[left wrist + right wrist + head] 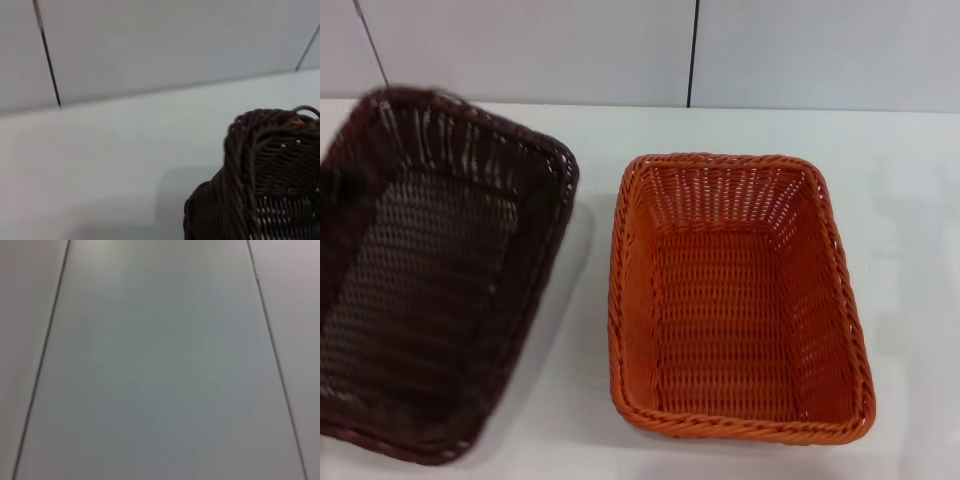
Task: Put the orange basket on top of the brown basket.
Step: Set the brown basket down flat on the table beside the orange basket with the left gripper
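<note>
The orange basket (pixel 738 300) sits flat and upright on the white table (pixel 910 200), at the robot's right of centre in the head view, its braided rim whole and in full sight. Just beside it on the left, not touching, is the brown basket (pixel 430 270), turned at a slant to its neighbour; its left and near edges are cut off by the frame, and its far rim looks smeared (it is lifted off the table). The left wrist view shows one dark woven corner of that basket (pixel 260 185) close up above the tabletop, with the grey panelled wall (pixel 150 45) behind. Neither gripper appears in any view, but the left arm is at the brown basket; where the right arm is, and whether the fingers of either are spread or pressed together, cannot be told. The right wrist view shows only pale panels with thin dark seams.
</note>
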`<state>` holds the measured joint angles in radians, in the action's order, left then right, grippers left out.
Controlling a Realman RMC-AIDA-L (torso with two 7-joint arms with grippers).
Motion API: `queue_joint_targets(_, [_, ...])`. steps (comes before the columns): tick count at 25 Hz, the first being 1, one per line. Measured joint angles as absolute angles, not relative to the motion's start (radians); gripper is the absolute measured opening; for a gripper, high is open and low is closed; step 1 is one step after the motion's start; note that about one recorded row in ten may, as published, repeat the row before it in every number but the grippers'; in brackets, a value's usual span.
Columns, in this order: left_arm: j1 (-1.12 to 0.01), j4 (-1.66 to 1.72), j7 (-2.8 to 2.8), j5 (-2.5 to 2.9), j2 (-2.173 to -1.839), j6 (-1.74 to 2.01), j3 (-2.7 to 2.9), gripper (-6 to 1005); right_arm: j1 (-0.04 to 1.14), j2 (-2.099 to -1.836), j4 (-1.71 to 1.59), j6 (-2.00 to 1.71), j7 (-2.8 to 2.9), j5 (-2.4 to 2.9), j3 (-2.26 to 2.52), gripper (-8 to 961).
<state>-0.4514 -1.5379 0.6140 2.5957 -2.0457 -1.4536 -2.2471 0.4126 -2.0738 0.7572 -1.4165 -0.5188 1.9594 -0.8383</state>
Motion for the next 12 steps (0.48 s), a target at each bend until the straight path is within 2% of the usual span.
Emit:
queue_joint_targets(3, [-0.473,-1.535,0.641,2.593,-2.038,-1.467,-2.275,176,0.399,-2.074,0.763,-1.417,-0.519,1.961,-0.847,742])
queue_joint_targets(4, [-0.497,-1.533,0.676,2.592,-2.023,-1.482,-2.294,176,0.399,-2.074,0.763,-1.417,-0.519,1.961,-0.847,742])
queue_joint_targets(5, [-0.529,-1.525,0.730,2.592,-1.988,-1.504,-2.306,175,0.395,-2.073,0.764,-1.416,-0.519,1.961,-0.849,742])
queue_joint_targets(8, [-0.573,-1.506,0.822,2.590,-1.931,-1.535,-2.310,172,0.362,-2.074,0.794,-1.417,-0.521,1.962,-0.864,743])
queue_joint_targets(11, [-0.573,-1.506,0.822,2.590,-1.931,-1.535,-2.310,166,0.349,-2.077,0.802,-1.420,-0.522,1.962,-0.864,743])
queue_joint_targets(12, [-0.595,-1.486,0.888,2.588,-1.905,-1.553,-2.311,164,0.343,-2.078,0.803,-1.424,-0.522,1.962,-0.864,743])
